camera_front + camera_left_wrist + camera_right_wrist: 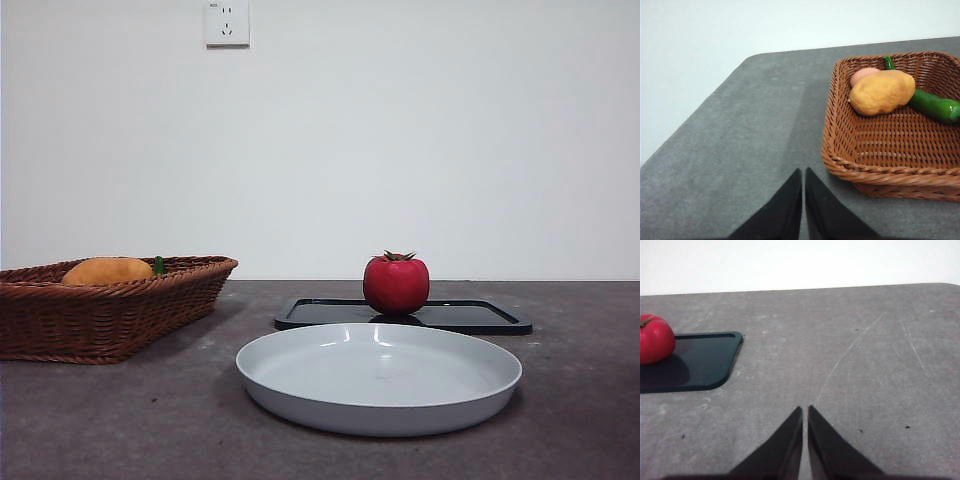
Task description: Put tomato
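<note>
Front view is showing us the tomato (396, 285) sitting upright on the black tray (480, 318), just behind the empty white plate (380, 378), while the wicker basket (110, 310) is standing well apart at the side. We are seeing the left gripper (803, 175) hovering over the table (750, 145) near the basket, its jaws pressed together on nothing. We are seeing the right gripper (805, 412) closed and empty too, hanging over bare table beside the tray.
</note>
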